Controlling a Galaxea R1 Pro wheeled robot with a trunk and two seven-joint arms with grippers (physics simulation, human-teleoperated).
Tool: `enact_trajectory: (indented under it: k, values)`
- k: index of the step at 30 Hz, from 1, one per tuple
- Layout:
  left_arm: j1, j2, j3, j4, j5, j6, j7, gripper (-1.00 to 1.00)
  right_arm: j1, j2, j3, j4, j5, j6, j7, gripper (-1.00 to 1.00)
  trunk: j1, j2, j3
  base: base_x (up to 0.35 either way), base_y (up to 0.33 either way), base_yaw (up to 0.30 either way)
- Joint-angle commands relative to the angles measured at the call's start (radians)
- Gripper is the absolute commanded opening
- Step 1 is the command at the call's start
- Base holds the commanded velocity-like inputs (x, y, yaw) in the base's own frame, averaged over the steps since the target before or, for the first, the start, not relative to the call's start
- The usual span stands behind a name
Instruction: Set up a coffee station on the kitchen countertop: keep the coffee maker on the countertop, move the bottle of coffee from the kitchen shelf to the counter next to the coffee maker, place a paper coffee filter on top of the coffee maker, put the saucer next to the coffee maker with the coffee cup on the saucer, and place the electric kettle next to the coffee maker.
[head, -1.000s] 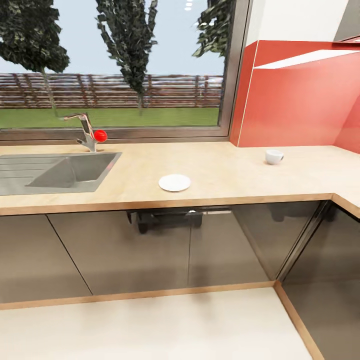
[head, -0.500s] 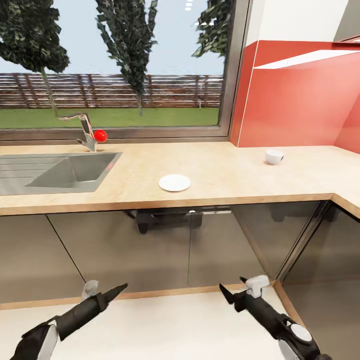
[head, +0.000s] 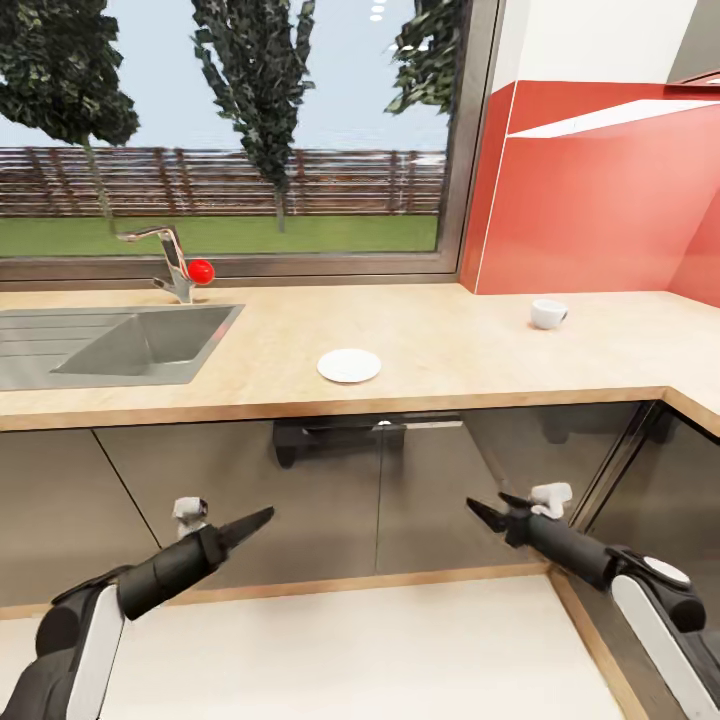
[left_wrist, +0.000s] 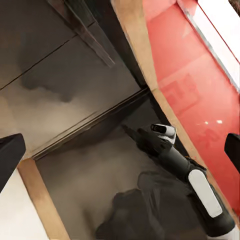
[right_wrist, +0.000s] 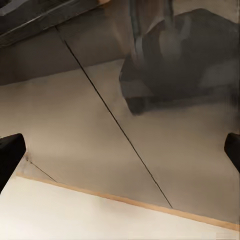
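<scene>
Both arms have risen into view — left gripper (head: 262, 519) and right gripper (head: 480, 512) apparently spread wide, empty — toward the saucer (head: 349, 365) and far-right coffee cup (head: 547, 313).

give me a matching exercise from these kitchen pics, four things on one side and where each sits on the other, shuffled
Things:
1. saucer
2. coffee cup
3. sink
4. red ball

Places:
A. sunk into the countertop at the head view's left
B. beside the tap, under the window
C. near the countertop's front edge, about mid-view
D. close to the red wall panel, toward the right

Pairs: 1-C, 2-D, 3-A, 4-B
</scene>
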Motion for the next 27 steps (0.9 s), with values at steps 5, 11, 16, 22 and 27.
enact_trajectory:
  k: [5, 11, 16, 22, 27]
  values:
    - [-0.037, -0.008, 0.001, -0.018, 0.066, 0.021, 0.019, 1.0, -0.131, -0.003, -0.059, -0.007, -0.088, 0.149, 0.022, 1.0, 0.0, 0.0, -0.001, 0.0, 0.0, 0.0]
    - [-0.182, -0.024, 0.001, -0.015, 0.141, 0.024, 0.05, 1.0, -0.305, 0.001, -0.121, -0.008, -0.124, 0.333, 0.029, 1.0, 0.0, 0.0, -0.001, 0.0, 0.0, 0.0]
    - [-0.302, -0.033, 0.001, 0.011, 0.181, 0.025, 0.191, 1.0, -0.437, 0.007, -0.132, -0.008, -0.13, 0.433, 0.028, 1.0, 0.0, 0.0, -0.001, 0.0, 0.0, 0.0]
    - [-0.498, -0.083, 0.002, 0.135, 0.193, 0.025, 0.437, 1.0, -0.613, 0.054, -0.133, 0.011, -0.128, 0.481, -0.009, 1.0, 0.0, 0.0, -0.001, 0.0, 0.0, 0.0]
    - [-0.737, -0.094, 0.006, 0.386, 0.212, 0.022, 0.649, 1.0, -0.741, 0.207, -0.131, 0.062, -0.128, 0.489, -0.246, 1.0, 0.0, 0.0, -0.001, 0.0, 0.0, 0.0]
